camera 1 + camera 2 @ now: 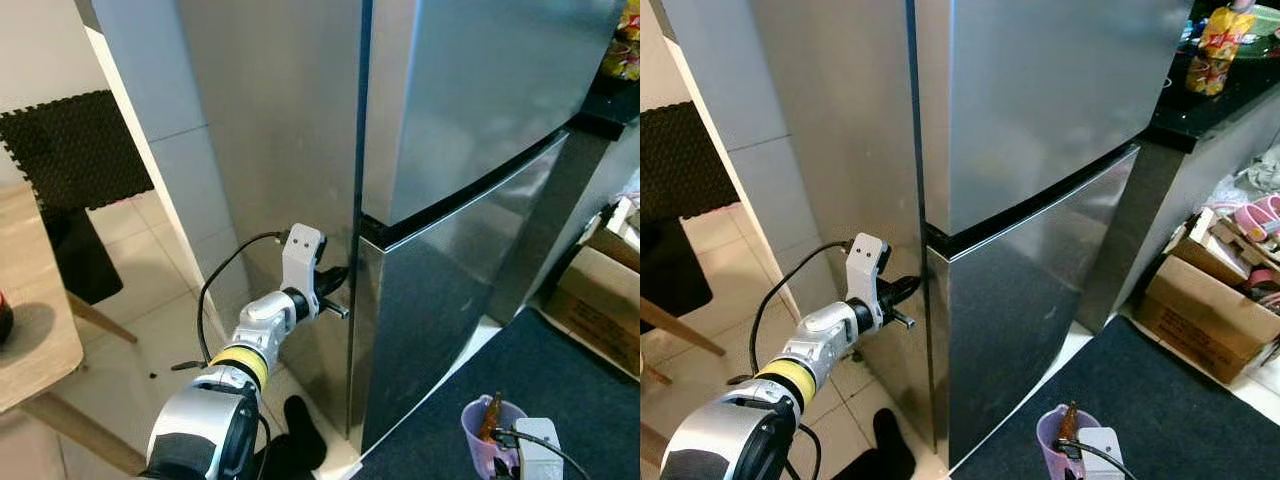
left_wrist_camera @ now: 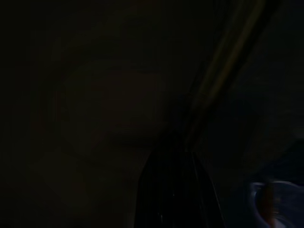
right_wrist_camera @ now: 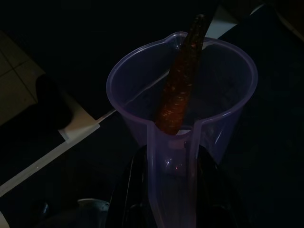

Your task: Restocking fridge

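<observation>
A steel fridge stands before me with its upper door and lower door both closed. My left gripper is pressed against the left edge of the lower door, just under the seam between the doors; its fingers look shut into one dark tip. Low on the right, my right gripper is shut on the handle of a purple plastic cup. An orange carrot stands tilted inside the cup.
A dark blue rug lies in front of the fridge. A cardboard box with shoes sits at the right, under a black counter holding a yellow packet. A wooden table and black foam mat are at the left.
</observation>
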### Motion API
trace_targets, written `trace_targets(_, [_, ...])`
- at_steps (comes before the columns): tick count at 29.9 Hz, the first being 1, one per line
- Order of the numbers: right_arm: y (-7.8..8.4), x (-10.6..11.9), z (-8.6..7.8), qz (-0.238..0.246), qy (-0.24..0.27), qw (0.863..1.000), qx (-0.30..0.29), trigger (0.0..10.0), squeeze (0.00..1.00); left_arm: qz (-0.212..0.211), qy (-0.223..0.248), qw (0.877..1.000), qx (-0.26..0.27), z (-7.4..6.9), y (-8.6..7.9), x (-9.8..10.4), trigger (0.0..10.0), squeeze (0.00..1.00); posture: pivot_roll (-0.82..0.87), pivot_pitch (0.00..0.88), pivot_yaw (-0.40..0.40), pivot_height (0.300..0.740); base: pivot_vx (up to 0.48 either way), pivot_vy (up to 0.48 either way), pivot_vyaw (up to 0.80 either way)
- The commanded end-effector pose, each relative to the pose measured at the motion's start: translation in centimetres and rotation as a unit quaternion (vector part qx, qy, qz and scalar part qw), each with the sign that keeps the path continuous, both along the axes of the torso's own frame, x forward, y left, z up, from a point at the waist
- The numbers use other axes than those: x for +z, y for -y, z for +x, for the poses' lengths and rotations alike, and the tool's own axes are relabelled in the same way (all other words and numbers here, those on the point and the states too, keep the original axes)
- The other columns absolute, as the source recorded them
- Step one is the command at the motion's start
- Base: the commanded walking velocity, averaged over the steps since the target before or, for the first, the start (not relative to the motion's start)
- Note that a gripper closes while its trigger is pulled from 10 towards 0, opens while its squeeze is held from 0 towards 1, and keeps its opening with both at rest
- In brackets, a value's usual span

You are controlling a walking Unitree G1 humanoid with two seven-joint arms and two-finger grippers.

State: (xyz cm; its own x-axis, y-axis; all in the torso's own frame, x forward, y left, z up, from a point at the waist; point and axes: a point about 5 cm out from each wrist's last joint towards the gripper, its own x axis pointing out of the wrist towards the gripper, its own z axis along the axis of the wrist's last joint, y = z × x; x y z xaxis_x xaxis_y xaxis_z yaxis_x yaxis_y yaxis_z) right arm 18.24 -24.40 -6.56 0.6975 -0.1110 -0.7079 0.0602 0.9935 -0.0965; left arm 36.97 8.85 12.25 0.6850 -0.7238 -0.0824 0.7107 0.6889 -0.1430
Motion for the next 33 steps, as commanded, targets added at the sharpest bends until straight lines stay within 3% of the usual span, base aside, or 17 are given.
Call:
trace_targets(1, [0.1,0.2,0.2,-0.001,0.014,1.000,-0.005,10.0,0.00,-0.013,0.004,0.999,-0.034,0.0,0.8,0.6,10.0,0.00,-0.14,0.090,0.020,0.740,0.000,0.000,0.00])
trace_targets(7, [0.2,0.2,0.1,-0.002,0.015,1.000,-0.009,10.0,0.00,-0.024,-0.016,0.993,-0.116,-1.0,2.0,0.0,10.0,0.00,-0.14,0.094,0.025,0.740,0.000,0.000,0.00])
trace_targets(11, [0.2,0.2,0.1,-0.002,0.014,1.000,-0.009,10.0,0.00,-0.016,-0.018,0.991,-0.129,-1.3,2.3,-0.3,10.0,0.00,-0.14,0.094,0.025,0.740,0.000,0.000,0.00])
trace_targets(16, [0.2,0.2,0.0,-0.005,0.014,1.000,-0.010,10.0,0.00,0.021,0.004,0.996,-0.091,-1.1,3.0,-0.5,10.0,0.00,-0.15,0.098,0.027,0.740,0.000,0.000,0.00])
trace_targets(20, [0.3,0.2,0.0,-0.007,0.016,1.000,-0.013,10.0,0.00,0.025,0.009,0.997,-0.066,-0.8,3.2,-0.2,10.0,0.00,-0.16,0.103,0.037,0.740,0.000,0.000,0.00])
trace_targets(24, [0.6,0.3,-0.2,-0.007,0.017,1.000,-0.020,10.0,0.00,0.015,0.017,0.999,-0.046,-0.3,2.7,0.5,10.0,0.00,-0.16,0.104,0.041,0.740,0.000,0.000,0.00])
trace_targets(29, [0.6,0.1,-0.6,-0.007,0.013,1.000,-0.021,10.0,0.00,0.050,0.019,0.997,-0.056,-0.3,1.4,0.1,10.0,0.00,-0.16,0.106,0.040,0.740,0.000,0.000,0.00])
trace_targets(33, [0.4,0.0,-0.5,-0.006,0.011,1.000,-0.017,10.0,0.00,0.088,0.024,0.996,-0.021,0.0,-0.4,-0.1,10.0,0.00,-0.15,0.103,0.032,0.740,0.000,0.000,0.00])
